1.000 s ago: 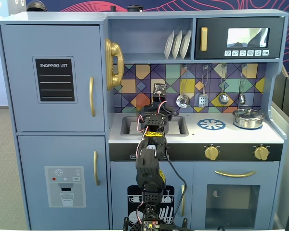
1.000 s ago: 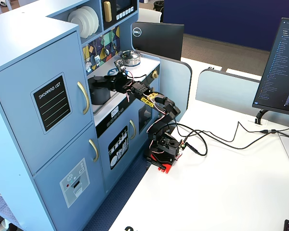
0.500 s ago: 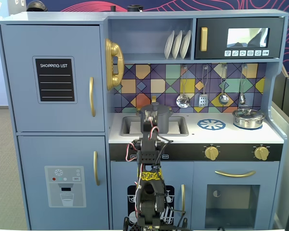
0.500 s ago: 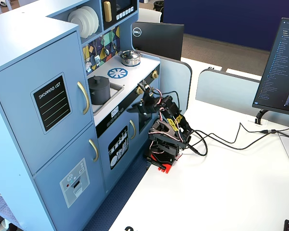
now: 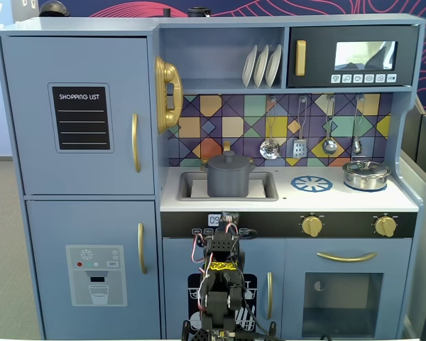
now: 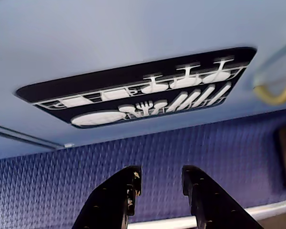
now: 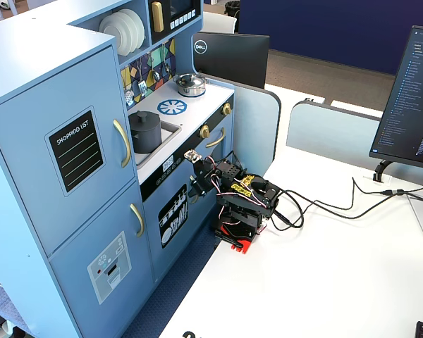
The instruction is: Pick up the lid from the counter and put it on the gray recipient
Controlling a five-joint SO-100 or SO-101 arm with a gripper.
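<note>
The gray recipient stands in the sink of the toy kitchen, seen in both fixed views. The lid lies flat on top of it with its knob up, and it shows from the side too. My arm is folded low in front of the cabinet, well below the counter. In the wrist view my gripper points at the cabinet front and the blue floor. Its black fingers stand apart with nothing between them.
A shiny silver pot with its own lid sits at the counter's right, beside the blue-and-white burner circle. The dishwasher panel fills the upper wrist view. A monitor and cables lie on the white table.
</note>
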